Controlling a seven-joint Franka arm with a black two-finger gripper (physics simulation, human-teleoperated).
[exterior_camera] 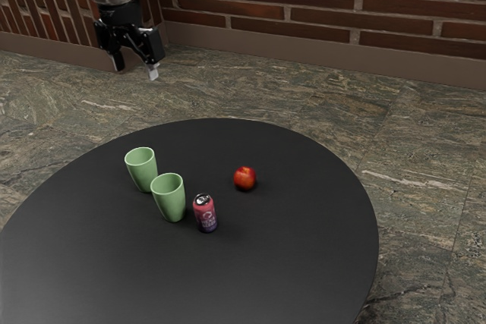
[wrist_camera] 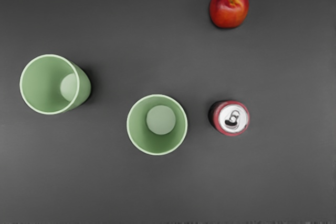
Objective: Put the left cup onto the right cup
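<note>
My jaws hang open and empty above the right cup (wrist_camera: 157,124); I must centre over the left cup (wrist_camera: 50,84) before descending.

Green cup (wrist_camera: 157,124) upright between second green cup (wrist_camera: 50,84) and red can (wrist_camera: 229,118); apple (wrist_camera: 229,7) apart; dark table (wrist_camera: 105,192).

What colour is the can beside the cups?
The can is reddish with a silver top, best seen in the wrist view.
</note>
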